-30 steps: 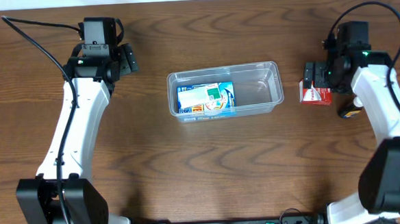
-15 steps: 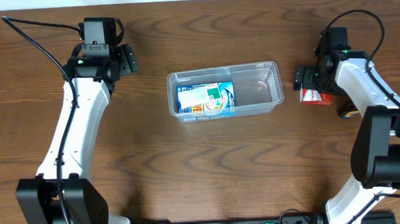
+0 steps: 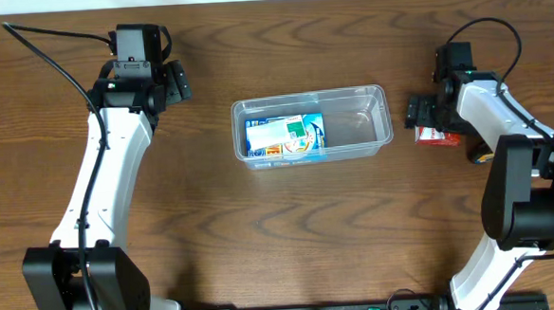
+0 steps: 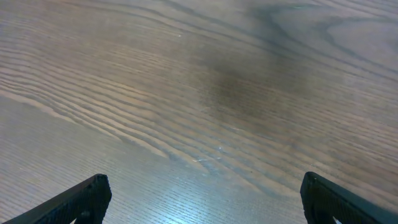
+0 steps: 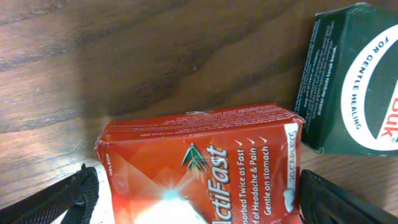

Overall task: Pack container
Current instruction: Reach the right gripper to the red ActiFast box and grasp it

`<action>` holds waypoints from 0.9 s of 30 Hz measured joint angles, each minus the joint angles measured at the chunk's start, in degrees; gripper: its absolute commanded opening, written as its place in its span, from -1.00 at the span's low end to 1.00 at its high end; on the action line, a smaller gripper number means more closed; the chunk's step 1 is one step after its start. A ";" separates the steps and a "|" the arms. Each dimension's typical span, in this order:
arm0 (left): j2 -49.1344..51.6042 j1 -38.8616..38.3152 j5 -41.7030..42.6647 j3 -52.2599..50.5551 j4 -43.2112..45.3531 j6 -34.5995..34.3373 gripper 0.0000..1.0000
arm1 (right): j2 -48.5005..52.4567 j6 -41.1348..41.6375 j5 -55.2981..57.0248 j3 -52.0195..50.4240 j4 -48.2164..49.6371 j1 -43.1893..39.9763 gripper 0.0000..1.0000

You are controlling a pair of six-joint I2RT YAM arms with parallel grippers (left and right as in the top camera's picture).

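Note:
The clear plastic container [image 3: 310, 94] stands at the table's middle with a blue and white box [image 3: 285, 136] lying in its left half. A red ActiFast box [image 5: 199, 155] lies on the table right of the container and also shows in the overhead view [image 3: 439, 135]. My right gripper [image 5: 196, 199] is open, one finger on each side of the red box. It shows just above the box in the overhead view [image 3: 429, 117]. My left gripper [image 4: 205, 199] is open and empty over bare wood, at the far left in the overhead view [image 3: 173, 82].
A dark green box [image 5: 354, 81] lies right beside the red box, close to my right finger. It also shows in the overhead view [image 3: 486, 154]. The container's right half [image 3: 356, 122] holds nothing.
My right gripper has moved left and down over the red box and now straddles it. The left arm and the container have not moved.

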 measured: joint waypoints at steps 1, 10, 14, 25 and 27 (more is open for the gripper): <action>0.00 0.00 0.00 0.00 0.00 -0.02 0.96 | 0.00 0.00 0.02 0.00 0.00 0.00 0.99; 0.00 0.00 0.00 0.00 0.00 -0.02 0.96 | 0.76 0.00 0.20 0.00 0.42 0.00 0.99; 0.00 0.00 0.00 0.00 0.00 0.00 0.96 | 0.79 0.02 -0.39 0.00 0.39 0.00 0.94; 0.00 0.00 0.00 0.00 0.00 -0.02 0.96 | 0.79 0.48 -3.78 0.00 -0.48 0.00 0.62; 0.00 0.00 0.00 0.02 0.00 0.00 0.96 | 0.79 0.50 -3.91 0.00 -0.48 0.00 0.60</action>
